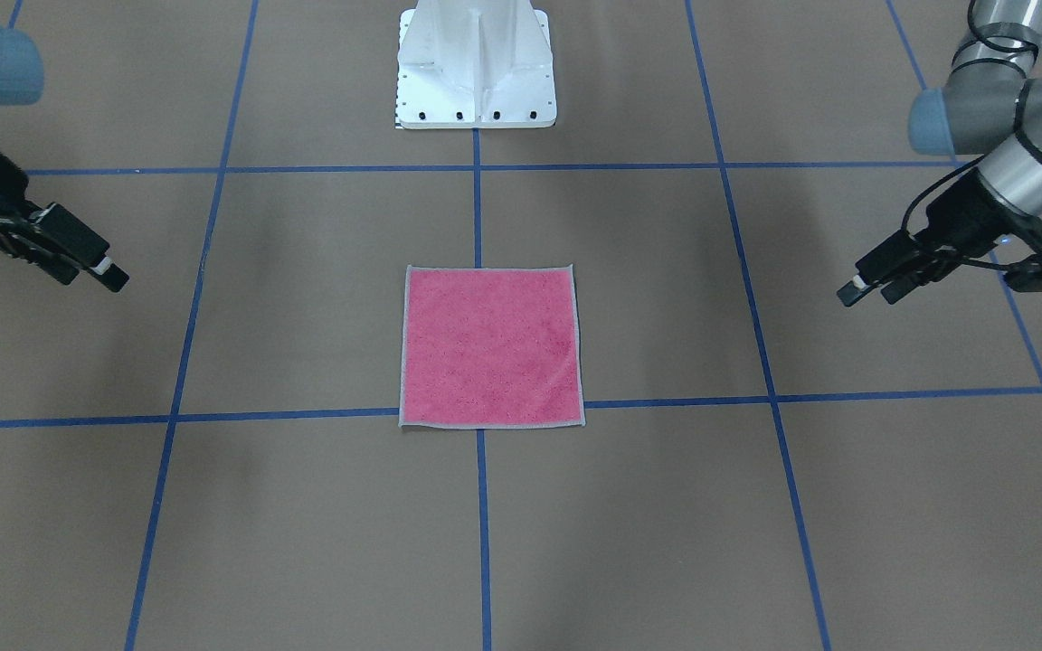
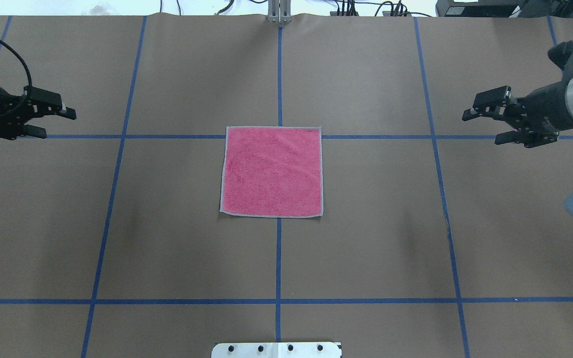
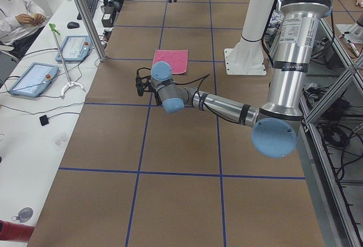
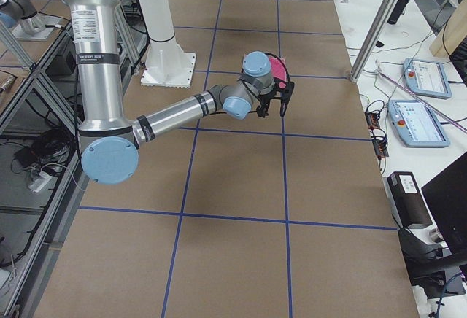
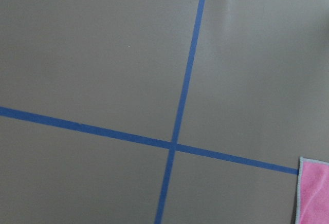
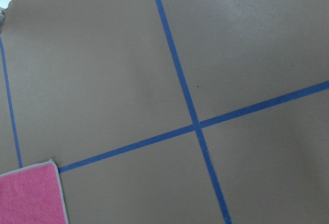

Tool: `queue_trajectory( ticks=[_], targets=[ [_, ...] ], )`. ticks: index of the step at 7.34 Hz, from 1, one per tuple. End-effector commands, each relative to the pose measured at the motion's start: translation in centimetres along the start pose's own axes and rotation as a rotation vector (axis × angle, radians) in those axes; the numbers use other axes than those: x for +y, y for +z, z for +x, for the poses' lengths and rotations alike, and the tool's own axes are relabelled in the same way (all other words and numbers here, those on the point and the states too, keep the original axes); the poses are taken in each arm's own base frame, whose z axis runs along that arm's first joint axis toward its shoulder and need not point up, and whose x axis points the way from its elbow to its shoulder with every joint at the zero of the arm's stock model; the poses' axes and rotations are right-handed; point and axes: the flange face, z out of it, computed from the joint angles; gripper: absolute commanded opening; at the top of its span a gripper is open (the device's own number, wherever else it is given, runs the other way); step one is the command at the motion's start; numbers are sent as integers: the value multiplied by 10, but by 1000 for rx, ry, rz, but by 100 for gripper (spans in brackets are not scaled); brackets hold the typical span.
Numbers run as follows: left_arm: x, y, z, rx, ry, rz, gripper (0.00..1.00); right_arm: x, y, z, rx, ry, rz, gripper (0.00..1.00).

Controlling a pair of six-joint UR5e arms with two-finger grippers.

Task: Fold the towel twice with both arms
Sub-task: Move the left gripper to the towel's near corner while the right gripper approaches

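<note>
The towel (image 2: pixel 272 171) lies flat and unfolded, pink face up, on the brown tabletop (image 2: pixel 167 248) straight out from the white pedestal base (image 1: pixel 476 68), square to the blue tape lines (image 2: pixel 279 74). Well apart from it, out to the base's left, the left gripper (image 2: pixel 57 124) has its fingers spread and holds nothing. Out to the base's right, the right gripper (image 2: pixel 481 130) is likewise spread. Both seem to hang above the tabletop, though the height is hard to judge

A: Towel colour?
B: I read the towel (image 2: pixel 271 171) pink, edged in light grey stitching.
A: Surface?
B: Table (image 2: pixel 366 238) plain brown, crossed by a grid of blue tape lines (image 2: pixel 278 258).
A: Hardware?
B: Left arm (image 3: pixel 221 105) and right arm (image 4: pixel 175 115) silver-grey with light blue caps; left gripper (image 2: pixel 60 124) and right gripper (image 2: pixel 480 130) black.
</note>
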Motion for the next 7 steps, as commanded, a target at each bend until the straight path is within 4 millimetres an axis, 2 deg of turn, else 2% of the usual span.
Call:
queue_trajectory(
  ticks=[1,2,3,4,6,7],
  targets=[
    [68,49,56,56,-104,28,100,50,21,-23,-19,111,22,99],
    [91,71,70,65,-140,39,100,77,41,-31,-22,150,63,99],
    [114,92,96,95,-178,56,100,106,59,-36,-30,180,98,99],
    [132,108,113,110,-218,49,100,132,69,-42,-48,208,112,99],
    [154,125,130,119,-250,14,99,176,90,-58,-90,232,149,99],
    [154,138,130,105,-254,23,99,187,95,-60,-97,227,156,99]
  ],
)
